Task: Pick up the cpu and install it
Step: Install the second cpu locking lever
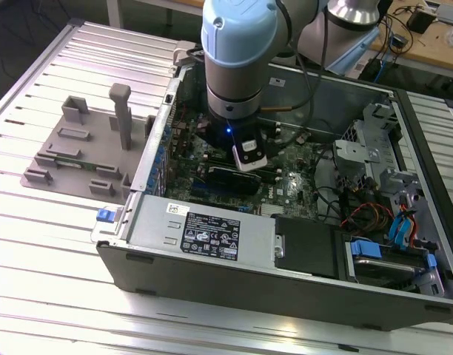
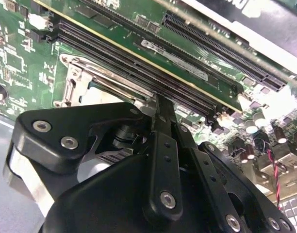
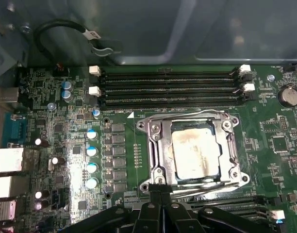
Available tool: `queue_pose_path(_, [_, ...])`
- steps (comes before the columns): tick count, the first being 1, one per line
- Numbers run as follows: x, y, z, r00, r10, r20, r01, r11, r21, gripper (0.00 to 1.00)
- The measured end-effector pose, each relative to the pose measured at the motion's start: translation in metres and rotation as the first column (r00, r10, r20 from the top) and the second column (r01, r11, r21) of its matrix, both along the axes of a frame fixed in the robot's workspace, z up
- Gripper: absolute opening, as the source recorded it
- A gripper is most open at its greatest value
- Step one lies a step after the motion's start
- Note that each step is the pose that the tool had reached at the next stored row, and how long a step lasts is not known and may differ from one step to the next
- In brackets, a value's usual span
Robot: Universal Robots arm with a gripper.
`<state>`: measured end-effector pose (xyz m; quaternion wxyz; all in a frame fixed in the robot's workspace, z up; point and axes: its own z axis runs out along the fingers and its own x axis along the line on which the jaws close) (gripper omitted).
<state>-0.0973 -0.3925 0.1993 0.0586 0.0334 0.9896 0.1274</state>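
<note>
Exterior high, oblique; wrist views close, share motherboard (socket area).

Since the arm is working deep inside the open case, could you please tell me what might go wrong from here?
1. The tool sits at the socket frame edge; a small drift could scrape the cpu.
2. The memory slots lie close beside the socket, so a sideways move may strike them.

Bright, perhaps overexposed glare; blurred foreground.

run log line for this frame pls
arm: inside open PC case | gripper: shut, at socket frame edge | cpu: seated in socket, under frame | memory slots: one filled
</note>
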Motion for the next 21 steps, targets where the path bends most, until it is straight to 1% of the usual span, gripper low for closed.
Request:
queue_pose_path(1, [-0.0004, 0.0007, -0.0009, 1.0, 0.0, 0.0008, 0.0, 1.0, 0.0027, 0.11])
queue_pose_path(4, [-0.0014, 0.0009, -0.0017, 1.0, 0.0, 0.0021, 0.0, 1.0, 0.0046, 0.11])
queue_pose_path(8, [-0.0032, 0.0016, -0.0031, 1.0, 0.0, 0.0055, 0.0, 0.9999, 0.0108, 0.11])
queue_pose_path(11, [-0.0046, 0.0037, -0.0046, 1.0, -0.001, 0.0083, 0.001, 0.9999, 0.0161, 0.11])
queue_pose_path(17, [-0.005, 0.0043, -0.0047, 1.0, -0.001, 0.0083, 0.001, 0.9999, 0.0154, 0.11])
queue_pose_path(18, [-0.005, 0.0044, -0.0047, 1.0, -0.001, 0.0083, 0.001, 0.9999, 0.0135, 0.11])
queue_pose_path(19, [-0.005, 0.0043, -0.0031, 1.0, -0.001, 0.0078, 0.001, 1.0, 0.0087, 0.11])
queue_pose_path(21, [-0.005, 0.0046, 0.0001, 1.0, -0.001, 0.0077, 0.001, 1.0, 0.0055, 0.11])
